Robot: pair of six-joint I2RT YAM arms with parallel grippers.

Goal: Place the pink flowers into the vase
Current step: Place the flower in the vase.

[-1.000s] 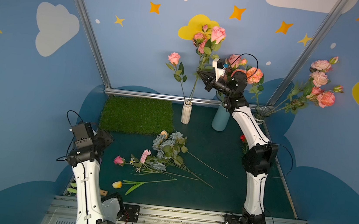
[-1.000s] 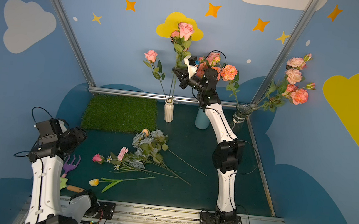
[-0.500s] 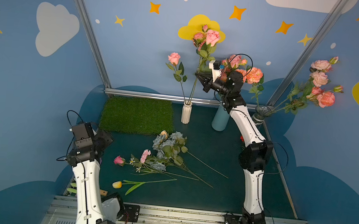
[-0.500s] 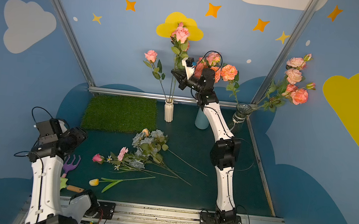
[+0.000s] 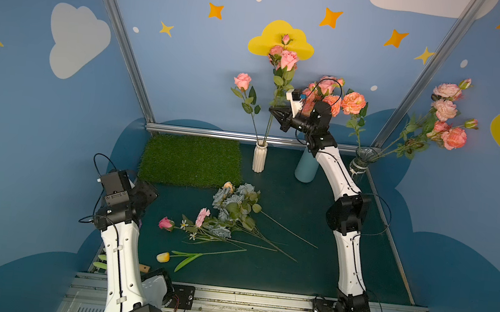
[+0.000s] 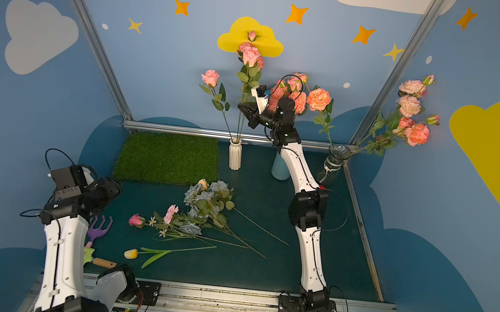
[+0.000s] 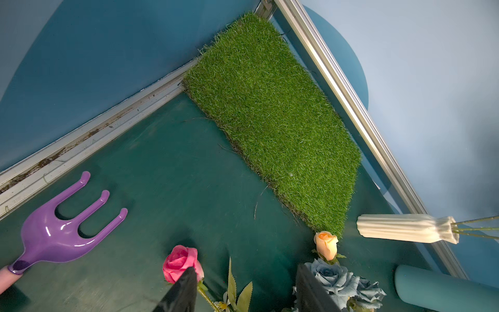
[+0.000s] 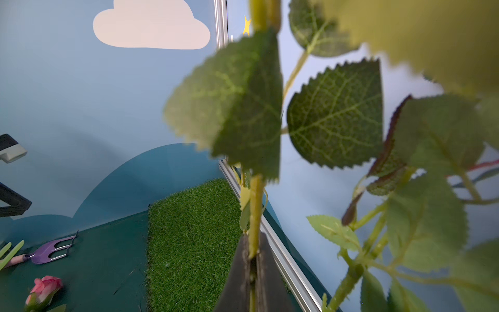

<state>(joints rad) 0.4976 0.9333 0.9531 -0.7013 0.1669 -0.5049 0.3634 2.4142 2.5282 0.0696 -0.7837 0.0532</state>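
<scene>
Lighting soft, even; shadows faint; glare spots on purple rake (image 7: 48,237); nearest leaves (image 8: 229,102) out of focus, right wrist view

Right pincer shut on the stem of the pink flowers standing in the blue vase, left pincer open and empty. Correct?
Not quite: the vase is wrong. In both top views the pink flowers gripped by the shut right pincer stand in the white ribbed vase, not the blue vase. The left pincer is open and empty.
</scene>
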